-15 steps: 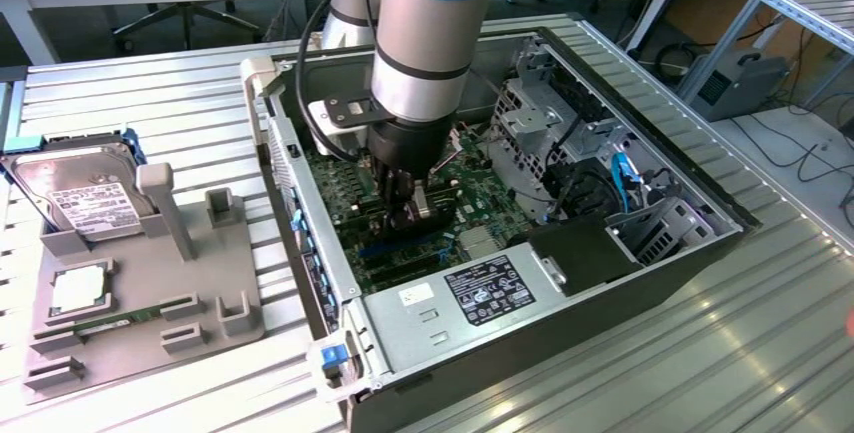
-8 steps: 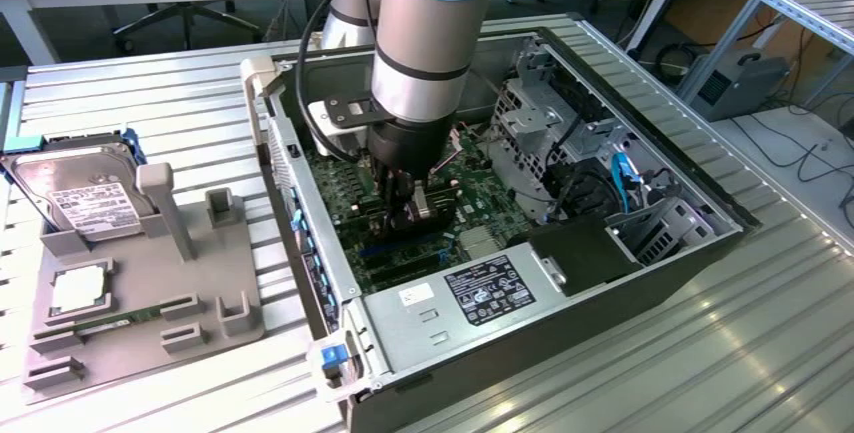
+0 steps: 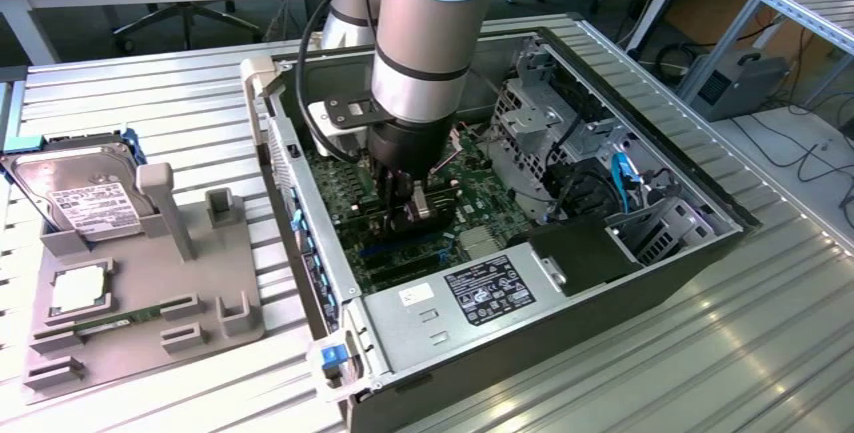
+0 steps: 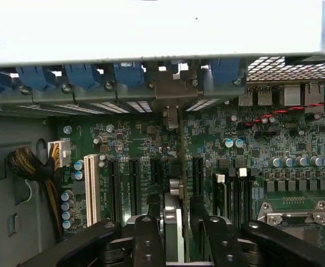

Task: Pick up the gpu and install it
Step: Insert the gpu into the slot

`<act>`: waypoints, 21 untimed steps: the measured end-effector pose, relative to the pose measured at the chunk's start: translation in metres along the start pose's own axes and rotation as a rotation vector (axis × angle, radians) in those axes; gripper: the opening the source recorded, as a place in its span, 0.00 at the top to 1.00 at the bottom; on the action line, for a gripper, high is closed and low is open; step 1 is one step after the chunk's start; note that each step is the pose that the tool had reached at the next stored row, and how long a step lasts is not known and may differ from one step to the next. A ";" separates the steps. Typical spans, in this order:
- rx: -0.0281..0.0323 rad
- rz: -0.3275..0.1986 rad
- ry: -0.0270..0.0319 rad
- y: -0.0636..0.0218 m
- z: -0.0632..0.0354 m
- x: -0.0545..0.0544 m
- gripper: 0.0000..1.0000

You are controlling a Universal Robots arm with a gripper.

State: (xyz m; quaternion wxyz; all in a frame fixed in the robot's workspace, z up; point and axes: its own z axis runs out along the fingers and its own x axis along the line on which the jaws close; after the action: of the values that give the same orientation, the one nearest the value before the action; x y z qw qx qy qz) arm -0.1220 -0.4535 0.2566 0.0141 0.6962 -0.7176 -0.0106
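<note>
Gripper [image 4: 176, 222] straddles the gpu [image 4: 173, 167] upright among motherboard [image 4: 251, 150] slots — hard drive [image 3: 80, 198] well apart.

Arm's hand [image 3: 416, 203] down inside open computer case [image 3: 667, 263], over gpu [image 3: 418, 215] on motherboard [image 3: 467, 188].

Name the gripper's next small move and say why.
Probably a short, straight rise with no sideways drift. The gpu stands on edge in a slot of the motherboard, and its bracket is against the case wall, so it looks seated. The gripper sits right over it.
</note>
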 end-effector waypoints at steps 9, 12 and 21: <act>0.0000 0.000 0.0004 0.0010 -0.0297 -0.001 0.65; 0.0001 0.000 0.0003 0.0014 -0.0380 -0.003 0.66; -0.0481 0.000 0.0019 -0.0419 -0.0394 -0.004 0.89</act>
State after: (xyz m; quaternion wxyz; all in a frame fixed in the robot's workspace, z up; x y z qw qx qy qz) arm -0.0786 -0.4508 0.2945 0.0315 0.6957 -0.7171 -0.0272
